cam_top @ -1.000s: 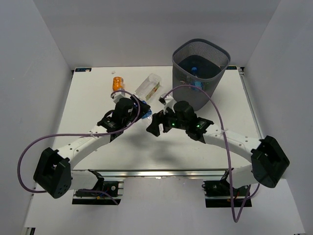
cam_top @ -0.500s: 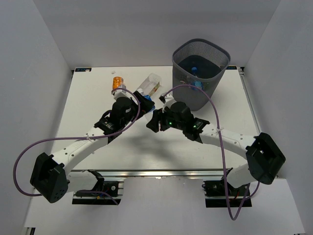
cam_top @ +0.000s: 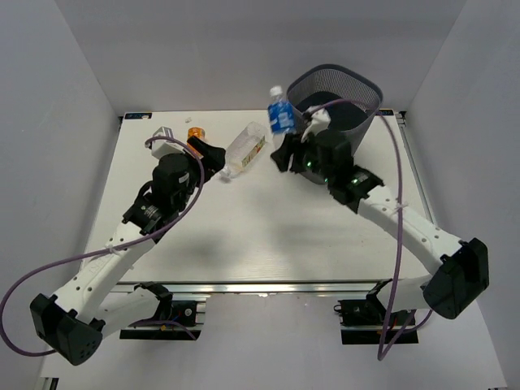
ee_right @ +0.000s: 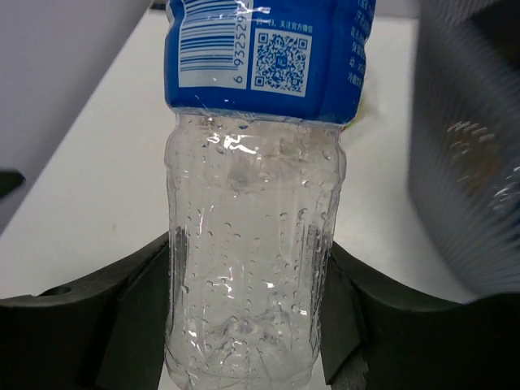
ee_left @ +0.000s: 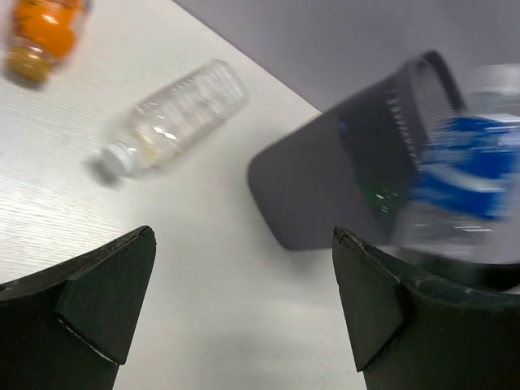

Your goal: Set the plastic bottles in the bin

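Your right gripper (cam_top: 283, 148) is clamped on the blue-label bottle (cam_top: 281, 114). The fingers pinch its clear lower body and the label sits above them. The right wrist view confirms it: both fingers are tight on the bottle (ee_right: 252, 244) with no gap.

The bottle is held off the table (cam_top: 268, 236), roughly upright with the cap up. It's just beside the left side of the bin (cam_top: 337, 68), at about rim height. From above it looks outside the opening, not over it.

Your left gripper (cam_top: 214, 156) is empty, with the jaws wide apart. It hangs over the far-left part of the table.

Two bottles are on the table near it. The orange bottle (cam_top: 195, 133) is just behind the gripper. The clear bottle (cam_top: 246, 147) lies on its side just to the right, between the left gripper and the bin. In the left wrist view its white cap points toward the camera (ee_left: 175, 114), and it lies apart from the orange one (ee_left: 39, 32).

The inside of the bin is too dark to read.
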You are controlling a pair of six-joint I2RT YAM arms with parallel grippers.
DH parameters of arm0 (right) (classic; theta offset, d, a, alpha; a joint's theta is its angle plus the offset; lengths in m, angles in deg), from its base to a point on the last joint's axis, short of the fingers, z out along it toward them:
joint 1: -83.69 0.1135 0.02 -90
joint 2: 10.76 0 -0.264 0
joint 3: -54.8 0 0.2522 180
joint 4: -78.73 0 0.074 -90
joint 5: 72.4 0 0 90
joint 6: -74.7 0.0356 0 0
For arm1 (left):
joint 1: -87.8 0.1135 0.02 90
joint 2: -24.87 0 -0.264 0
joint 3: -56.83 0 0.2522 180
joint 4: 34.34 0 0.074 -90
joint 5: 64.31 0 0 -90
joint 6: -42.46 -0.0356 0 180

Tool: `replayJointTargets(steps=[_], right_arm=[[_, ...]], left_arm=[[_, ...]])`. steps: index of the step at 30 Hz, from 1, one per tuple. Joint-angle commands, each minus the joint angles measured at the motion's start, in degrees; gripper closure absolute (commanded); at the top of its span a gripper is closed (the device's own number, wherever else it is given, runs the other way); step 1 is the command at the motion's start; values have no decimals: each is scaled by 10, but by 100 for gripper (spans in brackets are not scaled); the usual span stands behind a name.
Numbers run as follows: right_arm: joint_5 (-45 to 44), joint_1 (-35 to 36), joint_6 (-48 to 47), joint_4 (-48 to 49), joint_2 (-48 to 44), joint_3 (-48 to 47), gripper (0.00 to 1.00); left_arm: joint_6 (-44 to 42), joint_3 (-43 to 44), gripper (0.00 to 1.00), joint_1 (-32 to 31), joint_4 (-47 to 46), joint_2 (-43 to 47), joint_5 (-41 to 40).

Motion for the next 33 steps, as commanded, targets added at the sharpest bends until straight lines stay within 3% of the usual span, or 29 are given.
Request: replayJointTargets(steps=[1,6,9,16,22,25,27,33], right_arm=[[40,-71,-31,-55,-3,-128,68],[49,-155,-52,-137,61,-248,66],[41,-192,-52,-150,90,-286,59],[-13,-228,-88,-267,184,-430,12],[-8,-228,-152,-333,202,-531,11],[12,-228,-161,-341,168,-513,11],[36,-228,-163,-347,120,-487,11],[70,-228,-155,-274,-67,-268,11]], left_arm=[[-22,-4,2,44,42,-24,25],[-94,-3,2,71,49,-55,32],[-140,8,2,74,40,-76,41],[-225,33,2,87,14,-131,71],[-343,40,2,123,-22,-183,170],[-409,35,2,153,-37,-201,280],[-432,44,2,156,-40,-231,285],[-492,100,2,166,-27,-361,362]])
